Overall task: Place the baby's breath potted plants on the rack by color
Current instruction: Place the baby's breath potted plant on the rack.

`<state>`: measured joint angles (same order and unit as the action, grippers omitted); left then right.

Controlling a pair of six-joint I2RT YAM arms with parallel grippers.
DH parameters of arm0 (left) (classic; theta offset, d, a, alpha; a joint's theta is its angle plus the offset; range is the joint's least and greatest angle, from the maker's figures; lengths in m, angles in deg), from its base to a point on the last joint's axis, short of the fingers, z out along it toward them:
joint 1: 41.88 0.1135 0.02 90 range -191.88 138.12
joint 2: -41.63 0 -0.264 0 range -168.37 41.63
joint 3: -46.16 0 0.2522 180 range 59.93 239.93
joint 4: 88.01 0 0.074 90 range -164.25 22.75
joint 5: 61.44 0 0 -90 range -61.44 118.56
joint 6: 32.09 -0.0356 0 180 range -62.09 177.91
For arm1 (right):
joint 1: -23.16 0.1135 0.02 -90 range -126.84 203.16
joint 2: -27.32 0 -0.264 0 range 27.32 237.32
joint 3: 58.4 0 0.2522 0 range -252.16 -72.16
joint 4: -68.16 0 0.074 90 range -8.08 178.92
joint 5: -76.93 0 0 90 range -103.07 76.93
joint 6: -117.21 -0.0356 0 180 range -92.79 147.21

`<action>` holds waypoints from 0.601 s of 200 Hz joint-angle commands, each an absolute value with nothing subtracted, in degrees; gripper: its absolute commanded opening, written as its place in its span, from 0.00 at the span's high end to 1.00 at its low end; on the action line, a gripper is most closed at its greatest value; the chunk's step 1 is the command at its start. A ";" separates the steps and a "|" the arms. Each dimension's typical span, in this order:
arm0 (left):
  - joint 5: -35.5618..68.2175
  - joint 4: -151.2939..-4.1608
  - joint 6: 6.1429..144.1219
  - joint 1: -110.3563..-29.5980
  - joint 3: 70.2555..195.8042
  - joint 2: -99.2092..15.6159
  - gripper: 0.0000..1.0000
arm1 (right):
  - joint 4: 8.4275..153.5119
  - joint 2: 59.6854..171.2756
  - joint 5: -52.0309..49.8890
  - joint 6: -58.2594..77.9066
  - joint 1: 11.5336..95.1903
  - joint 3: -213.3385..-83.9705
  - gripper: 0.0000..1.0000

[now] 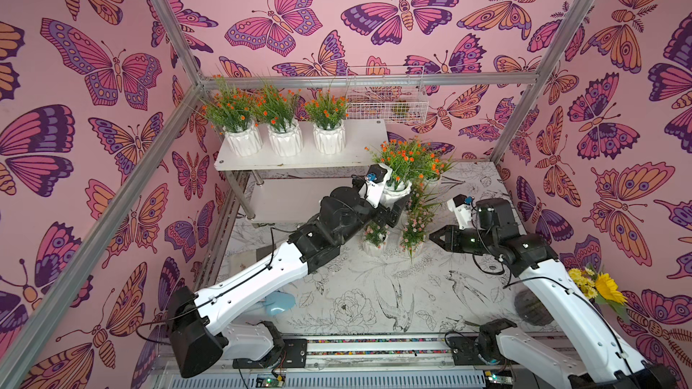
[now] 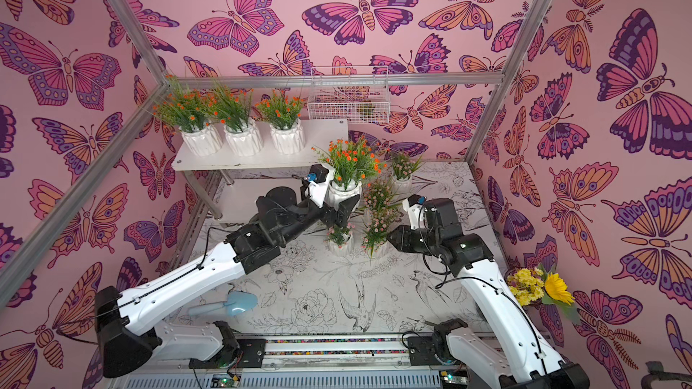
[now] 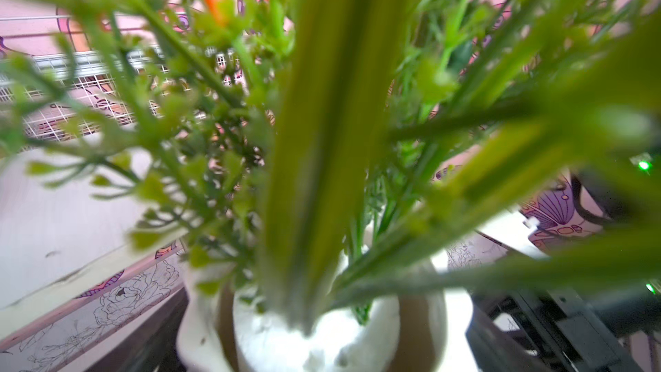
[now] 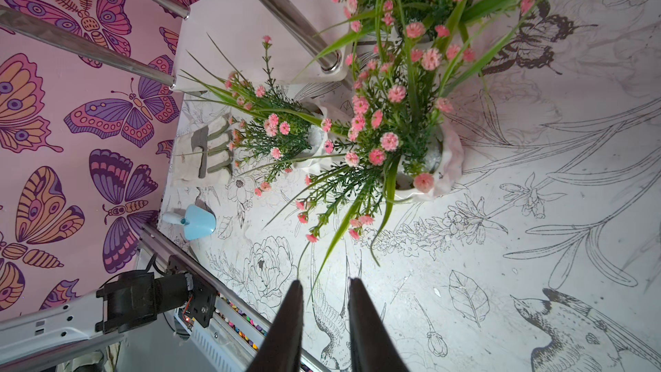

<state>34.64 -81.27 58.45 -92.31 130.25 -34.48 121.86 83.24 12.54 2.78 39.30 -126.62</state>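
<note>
Step in hand: judged to be carrying the fourth orange plant (image 1: 408, 160) to the rack's (image 1: 359, 144) top tier.
Left pincer (image 2: 339, 202): clamped on that plant's white pot (image 1: 397, 189), one finger on each outer side of the pot.
Held plant's place: centre of both top views, just beside the top tier's right end and seemingly raised to about its height.
Free spot: bare board right of the three orange plants (image 1: 277, 106) standing in a row.
Doing it well: keep the pot upright, bring it in over the front edge, set its base fully on the board beside the third pot, and release only once it sits flat.
Risk: sprigs may tangle with the neighbour's.
Right pincer (image 4: 324, 282): fingers slightly apart, holding nothing, near the pink plants (image 4: 393, 112).
Pink plants' place: clustered on the bench (image 1: 355, 286), right of centre; lower tier (image 1: 284, 196) bare.
Pots: white, ribbed, glossy, probably hard and slippery.
Sprigs: thin green blades and tiny flower heads that look bendable.
Rack: flat white boards on shiny metal tube legs (image 4: 89, 48).
</note>
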 commanded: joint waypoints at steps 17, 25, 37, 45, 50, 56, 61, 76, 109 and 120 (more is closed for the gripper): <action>33.17 -83.23 59.52 -89.77 139.72 -37.72 0.33 | 121.20 81.74 12.53 1.71 39.03 -125.17 0.75; 33.18 -82.91 60.07 -89.07 141.23 -38.60 0.33 | 121.13 81.64 12.65 1.64 39.00 -125.01 0.75; 32.52 -82.95 60.54 -88.10 142.93 -39.77 0.33 | 121.18 81.41 12.76 1.64 38.99 -124.82 0.75; 32.79 -82.95 60.42 -87.74 144.10 -40.54 0.33 | 121.32 81.29 12.69 1.68 38.98 -124.73 0.75; 33.14 -82.94 60.31 -87.59 144.77 -41.08 0.33 | 121.32 81.15 12.68 1.64 38.98 -124.68 0.75; 33.49 -83.23 60.07 -87.37 145.41 -41.68 0.33 | 121.43 81.07 12.60 1.72 39.00 -124.64 0.75; 33.91 -83.50 59.87 -87.21 145.95 -42.15 0.33 | 121.41 80.94 12.60 1.72 39.04 -124.62 0.75; 34.86 -83.91 59.63 -86.56 148.02 -43.93 0.33 | 121.64 80.84 12.84 1.68 38.99 -124.66 0.75; 36.68 -84.47 59.45 -84.89 152.45 -48.16 0.33 | 122.19 80.16 12.91 1.66 38.99 -124.46 0.75; 37.61 -84.59 59.58 -84.30 153.69 -49.38 0.33 | 122.53 79.73 12.74 1.73 39.01 -124.37 0.75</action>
